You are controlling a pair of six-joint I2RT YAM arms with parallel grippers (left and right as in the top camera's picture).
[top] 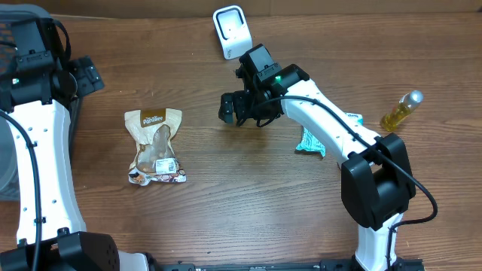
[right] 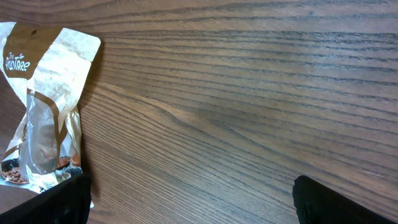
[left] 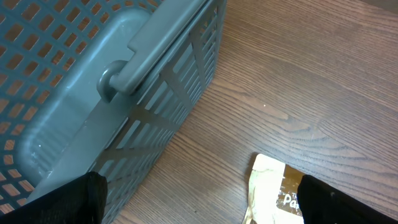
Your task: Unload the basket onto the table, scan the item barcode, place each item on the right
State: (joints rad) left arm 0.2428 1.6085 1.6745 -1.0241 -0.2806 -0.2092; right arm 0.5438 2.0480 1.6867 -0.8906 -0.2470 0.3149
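Note:
A tan and brown snack pouch (top: 154,147) lies flat on the wooden table, left of centre, and nothing holds it. Its top edge shows in the left wrist view (left: 273,190), and its full length in the right wrist view (right: 43,118). A white barcode scanner (top: 230,31) stands at the back edge. My right gripper (top: 239,111) hovers open between the scanner and the pouch, with only bare wood between its fingertips (right: 193,208). My left gripper (top: 86,75) is open at the far left, above the table beside the basket, nothing in it (left: 199,211).
A grey slatted basket (left: 93,93) with a handle stands at the table's left edge (top: 6,177). A teal packet (top: 309,141) lies partly under the right arm. A yellow bottle (top: 401,111) stands at the far right.

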